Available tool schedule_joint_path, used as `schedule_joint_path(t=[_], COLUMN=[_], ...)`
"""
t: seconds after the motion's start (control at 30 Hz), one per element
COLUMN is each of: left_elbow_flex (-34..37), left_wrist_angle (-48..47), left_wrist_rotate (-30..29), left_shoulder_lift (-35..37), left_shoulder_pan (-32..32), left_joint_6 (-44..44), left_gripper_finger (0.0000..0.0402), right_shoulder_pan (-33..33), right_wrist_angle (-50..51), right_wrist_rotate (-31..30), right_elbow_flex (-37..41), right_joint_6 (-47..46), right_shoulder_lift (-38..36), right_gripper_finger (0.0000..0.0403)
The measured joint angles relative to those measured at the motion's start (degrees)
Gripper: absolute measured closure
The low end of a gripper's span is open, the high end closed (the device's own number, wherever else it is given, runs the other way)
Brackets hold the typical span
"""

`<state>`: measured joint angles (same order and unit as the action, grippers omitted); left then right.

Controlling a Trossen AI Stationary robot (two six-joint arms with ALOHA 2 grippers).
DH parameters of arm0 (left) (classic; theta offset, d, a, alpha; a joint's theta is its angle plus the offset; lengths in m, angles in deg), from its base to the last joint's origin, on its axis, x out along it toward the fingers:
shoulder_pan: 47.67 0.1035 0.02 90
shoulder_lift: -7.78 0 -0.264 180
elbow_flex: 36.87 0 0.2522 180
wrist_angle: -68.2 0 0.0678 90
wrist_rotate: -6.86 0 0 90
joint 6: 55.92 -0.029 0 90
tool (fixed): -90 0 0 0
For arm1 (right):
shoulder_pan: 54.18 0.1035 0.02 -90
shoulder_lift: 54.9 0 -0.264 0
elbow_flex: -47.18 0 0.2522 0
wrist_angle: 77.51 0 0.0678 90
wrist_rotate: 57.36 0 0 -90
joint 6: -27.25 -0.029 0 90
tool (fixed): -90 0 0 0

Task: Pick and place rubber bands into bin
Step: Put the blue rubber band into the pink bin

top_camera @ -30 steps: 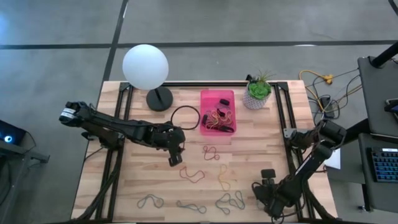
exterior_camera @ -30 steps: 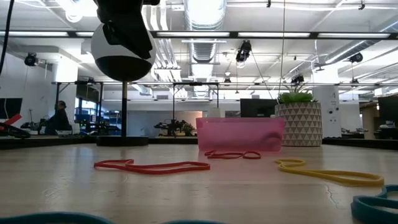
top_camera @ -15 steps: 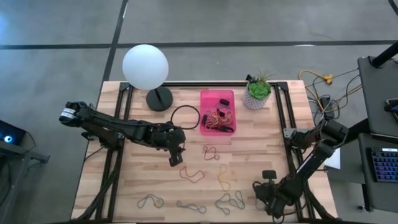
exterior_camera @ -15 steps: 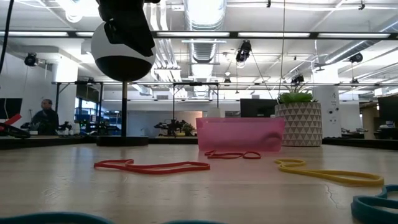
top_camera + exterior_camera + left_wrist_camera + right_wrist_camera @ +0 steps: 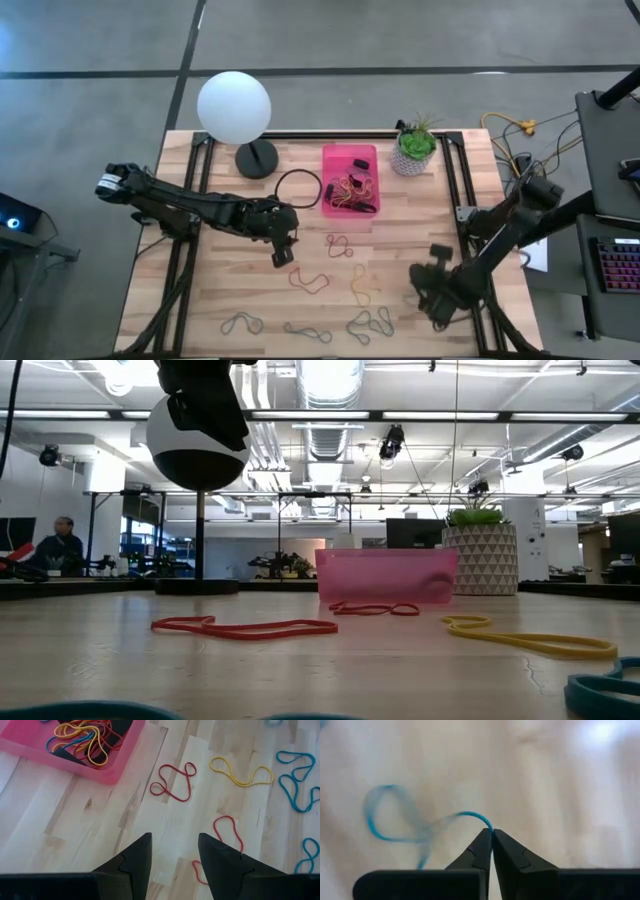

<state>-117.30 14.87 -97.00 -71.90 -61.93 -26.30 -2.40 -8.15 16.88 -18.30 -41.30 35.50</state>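
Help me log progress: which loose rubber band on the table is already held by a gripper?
The blue rubber band pinched between the shut fingers of the right gripper. The red and yellow ones lie untouched near the open left gripper.

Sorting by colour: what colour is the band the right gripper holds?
Blue, clearest in the right wrist view: the rubber band hangs from the shut right gripper.

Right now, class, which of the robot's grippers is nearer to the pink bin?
The left. The left gripper hovers open just off the bin's near left corner. The right gripper, shut on a blue rubber band, is farther away by the table's right edge.
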Motion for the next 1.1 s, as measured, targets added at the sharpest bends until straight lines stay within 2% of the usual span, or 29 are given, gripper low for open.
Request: schedule_joint_path(t=[0.07, 0.23, 0.33, 0.4, 0.6, 0.7, 0.77, 0.9, 1.1], left_elbow_flex=[0.0, 0.0, 0.1, 0.1, 0.2, 0.2, 0.2, 0.3, 0.3], left_wrist_angle=[0.0, 0.0, 0.0, -0.2, -0.4, -0.4, -0.5, -0.5, -0.4], left_wrist_rotate=[0.0, 0.0, -0.1, -0.6, -1.4, -1.4, -1.4, -1.4, -1.4], left_shoulder_lift=[0.0, 0.4, 0.9, 1.1, 1.2, 1.2, 1.3, 1.5, 1.5], left_shoulder_pan=[0.0, 0.0, 0.0, 0.0, 0.0, 0.0, 0.0, 0.0, 0.0], left_joint_6=[-0.3, -0.5, -0.5, -0.4, 0.0, 0.0, 0.0, 0.0, 0.5], left_gripper_finger=[0.0256, 0.0256, 0.0256, 0.0256, 0.0256, 0.0256, 0.0256, 0.0256, 0.0256], right_shoulder_pan=[-2.6, -13.0, -22.0, -29.1, -49.4, -57.0, -60.9, -64.0, -62.7], right_wrist_angle=[4.6, 5.5, 2.1, -4.0, -25.2, -28.0, -28.0, -29.1, -30.9], right_wrist_rotate=[-2.6, -11.4, -15.5, -16.2, -12.5, -11.7, -8.0, 3.0, 5.4], right_elbow_flex=[0.3, 0.0, -0.1, -0.1, -0.3, -0.5, -0.8, -1.3, -4.5], right_joint_6=[-0.5, 3.0, 8.3, 15.5, 36.6, 40.1, 41.0, 41.7, 41.8], right_shoulder_lift=[-3.7, -14.5, -19.8, -22.0, -21.8, -19.6, -18.1, -14.1, -6.6], right_gripper_finger=[0.0395, 0.0395, 0.0395, 0.0395, 0.0395, 0.0394, 0.0394, 0.0394, 0.0394])
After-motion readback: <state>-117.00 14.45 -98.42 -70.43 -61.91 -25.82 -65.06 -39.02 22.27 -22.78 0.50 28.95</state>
